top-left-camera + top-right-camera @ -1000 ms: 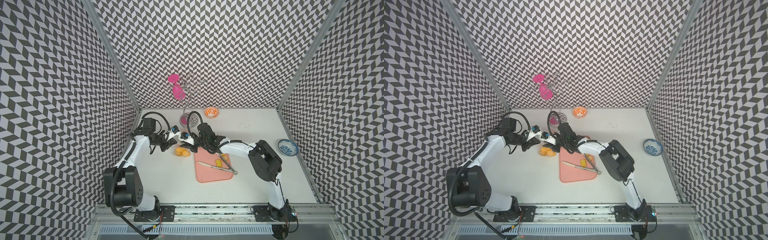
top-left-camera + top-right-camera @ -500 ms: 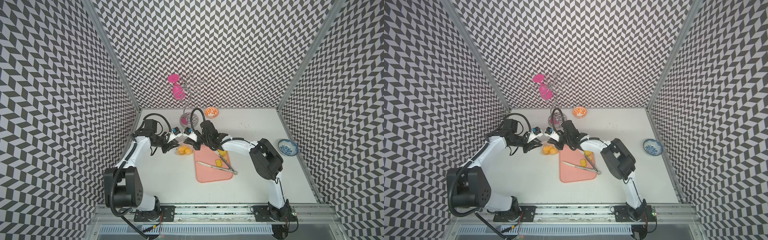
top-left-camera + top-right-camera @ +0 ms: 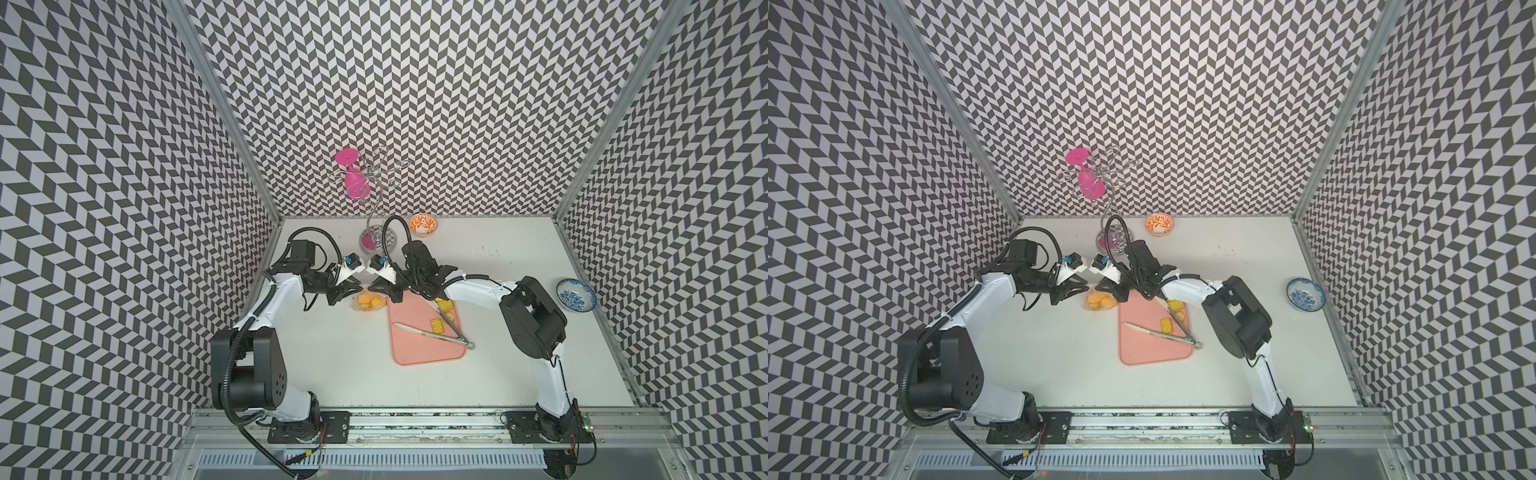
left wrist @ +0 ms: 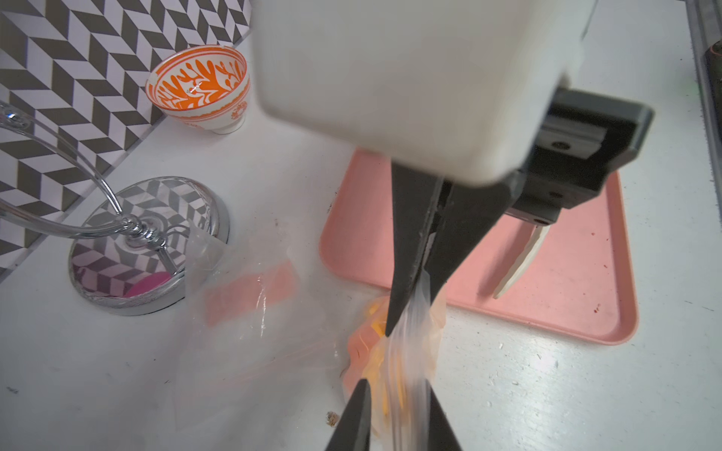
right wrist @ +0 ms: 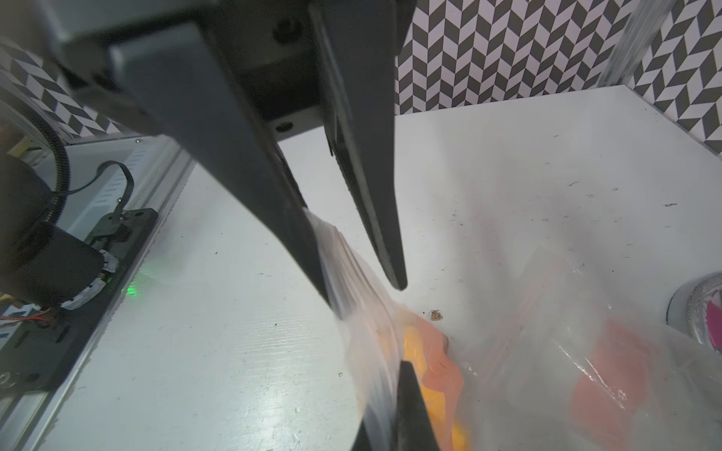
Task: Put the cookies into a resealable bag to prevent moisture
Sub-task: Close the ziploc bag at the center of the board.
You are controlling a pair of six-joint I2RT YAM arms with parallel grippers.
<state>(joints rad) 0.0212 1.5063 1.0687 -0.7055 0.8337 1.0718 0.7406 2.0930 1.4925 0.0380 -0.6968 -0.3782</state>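
Observation:
A clear resealable bag [image 3: 368, 300] [image 3: 1100, 301] lies left of the pink tray [image 3: 428, 353], with yellow-orange cookies [image 4: 375, 351] inside. Other cookies [image 3: 437, 325] lie on the tray by metal tongs [image 3: 432, 332]. My right gripper [image 4: 410, 308] [image 5: 390, 390] is shut on a gathered strip of the bag's film. My left gripper [image 5: 367, 298] [image 4: 396, 390] faces it from the other side. Its jaws stand slightly apart, and the film lies along one finger [image 5: 308, 250]. In both top views the two grippers meet just above the bag.
An orange-patterned bowl [image 3: 424, 224] [image 4: 199, 90] stands at the back wall. Beside it is a chrome stand [image 3: 376, 241] [image 4: 148, 242], close behind the bag, with a pink glass [image 3: 353, 183] hanging from it. A blue bowl [image 3: 575, 294] sits at the right edge.
The left jaws have parted from shut, while the right jaws have closed on the bag's film. The right wrist has shifted slightly right and back over the bag.

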